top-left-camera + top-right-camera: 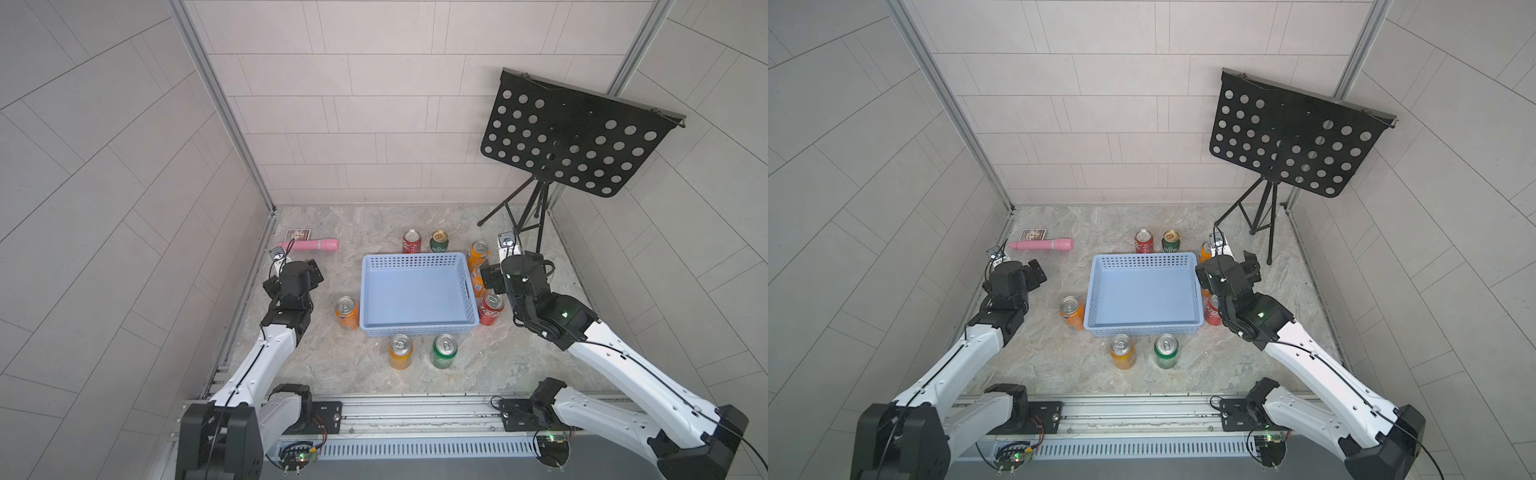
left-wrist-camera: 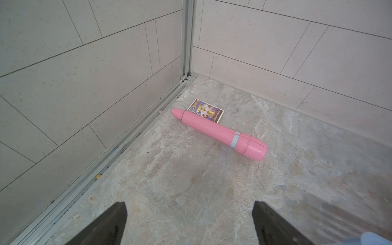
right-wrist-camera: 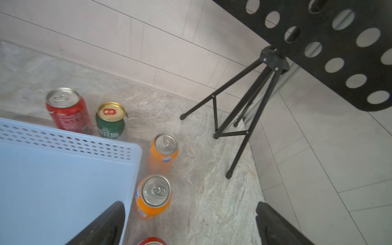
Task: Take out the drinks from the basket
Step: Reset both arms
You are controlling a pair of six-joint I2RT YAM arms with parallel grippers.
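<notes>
Where the basket (image 3: 63, 140) ends, an orange can (image 3: 163, 154) reads Fanta

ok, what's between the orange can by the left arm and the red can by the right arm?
Only the empty basket; both top views show it.

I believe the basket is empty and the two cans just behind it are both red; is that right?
Not quite: the basket is empty, but behind it stand a red can and a green can, as the right wrist view shows.
</notes>
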